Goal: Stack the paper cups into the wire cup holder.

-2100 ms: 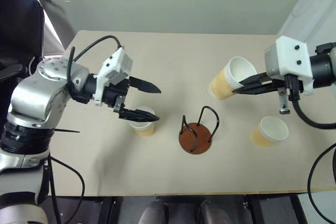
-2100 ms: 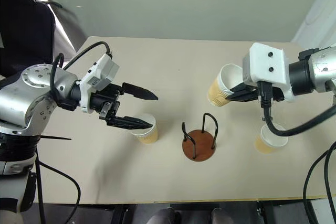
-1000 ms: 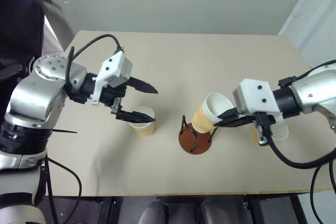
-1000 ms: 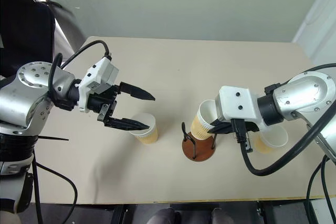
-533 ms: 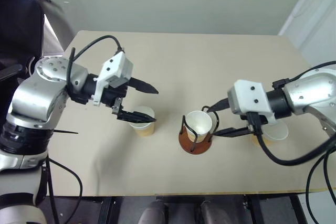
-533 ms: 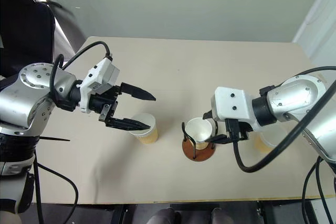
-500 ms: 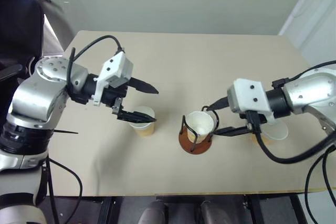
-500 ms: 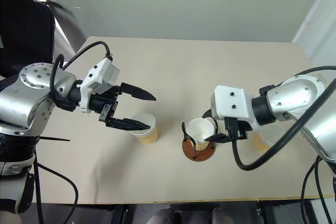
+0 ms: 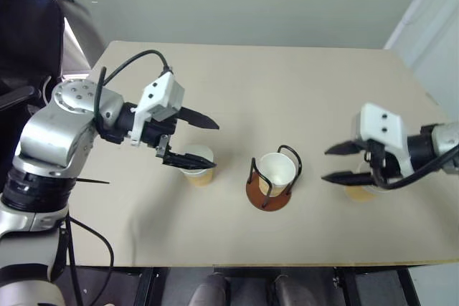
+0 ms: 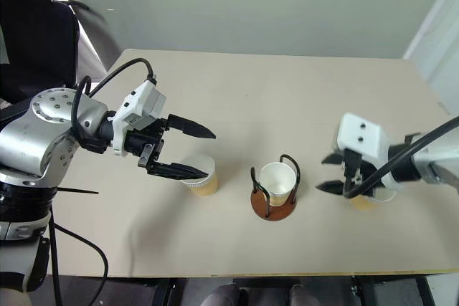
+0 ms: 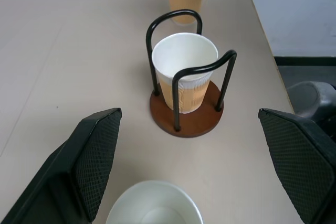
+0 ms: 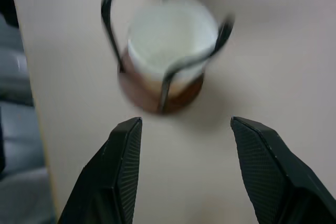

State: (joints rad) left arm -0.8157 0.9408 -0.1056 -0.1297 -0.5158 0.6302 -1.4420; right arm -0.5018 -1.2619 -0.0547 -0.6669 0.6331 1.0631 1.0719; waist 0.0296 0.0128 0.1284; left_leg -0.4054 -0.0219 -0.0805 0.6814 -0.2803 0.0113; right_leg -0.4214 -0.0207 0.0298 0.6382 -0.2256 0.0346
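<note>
A moment ago the right pincer was carrying a cup toward the holder; now that cup stands upright inside the wire cup holder, between the two black loops, on the brown disc. The right pincer has let go and drawn back toward the robot's right; its two black fingers stand apart with nothing between them, well clear of the holder. So the first of the three cups appears placed, and two are left.

The holder sits near the middle of the bench with one cup in it, which looks empty and white inside. A second cup stands on the bench to the left of the holder, also empty. The left pincer hovers spread wide over it, one finger above the rim and the other reaching out further back, gripping nothing. The third cup stands on the bench to the right of the holder, partly hidden behind the right pincer.

The likely next step is taking one of the two loose cups and nesting it into the one already seated.
</note>
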